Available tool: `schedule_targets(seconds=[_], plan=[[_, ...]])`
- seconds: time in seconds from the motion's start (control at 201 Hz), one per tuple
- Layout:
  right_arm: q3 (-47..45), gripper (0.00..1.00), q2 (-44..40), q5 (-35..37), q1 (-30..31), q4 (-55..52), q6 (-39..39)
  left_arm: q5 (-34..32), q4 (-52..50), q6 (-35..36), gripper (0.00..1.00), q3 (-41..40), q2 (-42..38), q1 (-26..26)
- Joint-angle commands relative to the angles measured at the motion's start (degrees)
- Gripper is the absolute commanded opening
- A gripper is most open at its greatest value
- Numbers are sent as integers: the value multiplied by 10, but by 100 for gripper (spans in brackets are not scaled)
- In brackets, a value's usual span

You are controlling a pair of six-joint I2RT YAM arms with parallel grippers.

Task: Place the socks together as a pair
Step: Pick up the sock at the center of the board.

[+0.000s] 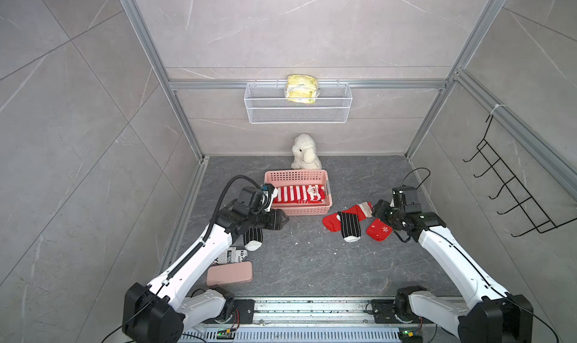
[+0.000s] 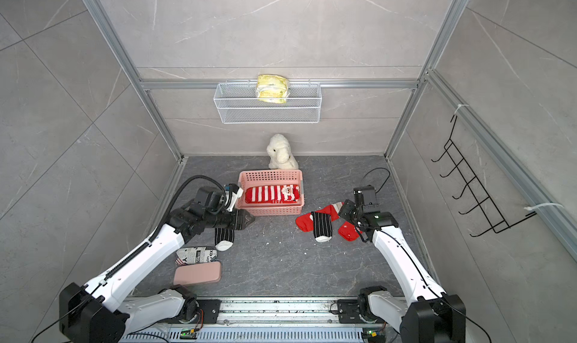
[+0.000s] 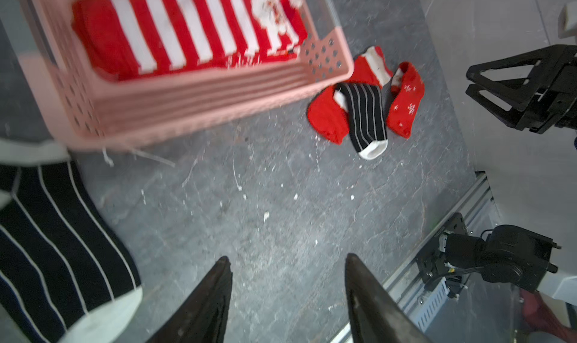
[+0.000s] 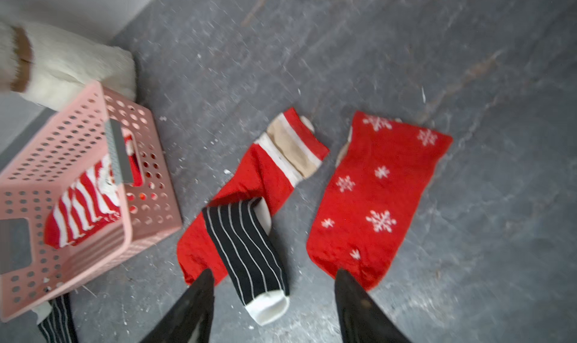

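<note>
Red-and-white striped socks [image 1: 290, 194] lie in a pink basket [image 1: 296, 211]. One black sock with thin white stripes [image 1: 253, 240] lies on the floor just below my left gripper [image 1: 282, 220]. In the left wrist view that gripper [image 3: 287, 260] is open with only bare floor between its fingers. Another black striped sock [image 4: 249, 251] lies across a red sock with a beige-and-white cuff [image 4: 268, 169]. Beside them lies a red snowflake sock [image 4: 374, 194]. My right gripper [image 4: 274, 274] hangs open and holds nothing, its tips either side of that black sock's white toe.
A white plush toy [image 1: 306, 152] sits behind the basket at the back wall. Above it a white wire basket [image 1: 298, 107] holds a yellow pack [image 1: 301, 88]. A newspaper-print pouch [image 1: 235, 254] and a pink case [image 1: 229, 273] lie front left. A black hook rack [image 1: 512, 182] hangs on the right wall.
</note>
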Motion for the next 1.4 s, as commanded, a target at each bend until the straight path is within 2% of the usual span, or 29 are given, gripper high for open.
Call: schedule_targets(seconds=[0.0,0.065,0.154,0.194,0.378,0.523,0.816,1.393], plan=[[-33,60,-12,14,-1,-46,13,0,67,-33,67,-33,-42,-9],[-54,53,-15,16,-1,-47,16,8,69,-28,67,-34,-48,-12],[-72,33,-14,9,-1,-46,14,18,61,-36,68,-29,-43,-12],[-75,29,-8,-4,-1,-41,6,26,58,-39,68,-27,-38,-12],[-54,30,58,-1,16,-55,-33,69,48,-50,73,-19,-18,-12],[-47,35,91,43,44,-53,-45,59,44,-46,75,-20,-16,-12],[-23,39,137,81,73,-50,-64,57,30,-34,78,-15,-11,-13],[20,41,228,78,74,-34,-81,45,15,-28,79,-8,-12,-13]])
